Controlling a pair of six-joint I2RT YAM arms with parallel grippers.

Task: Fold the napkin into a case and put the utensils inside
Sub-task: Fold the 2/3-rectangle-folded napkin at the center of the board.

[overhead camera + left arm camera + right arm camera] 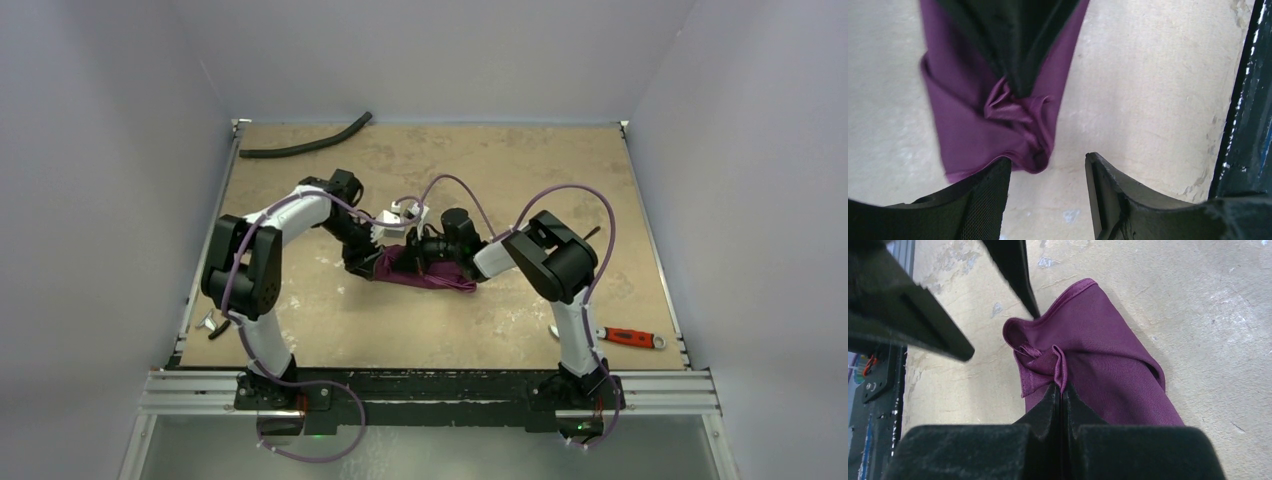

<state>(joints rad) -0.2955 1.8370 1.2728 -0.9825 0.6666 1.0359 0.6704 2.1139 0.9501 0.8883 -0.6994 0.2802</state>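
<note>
The plum-purple napkin (440, 280) lies bunched and twisted on the tan table between my two arms. My right gripper (1062, 387) is shut on a raised fold of the napkin (1098, 340), with the rest draping down onto the table. My left gripper (1047, 160) stands open at the napkin's (993, 115) hanging corner; one fingertip (1000, 167) is at its edge and the corner lies between the jaws. From above, the left gripper (378, 258) and right gripper (418, 258) meet over the cloth. I cannot make out the utensils.
A black hose (305, 145) lies at the far left of the table. A red-handled tool (632, 338) lies at the near right. A small silvery thing (210, 323) shows by the left arm at the table's left edge; I cannot tell what it is.
</note>
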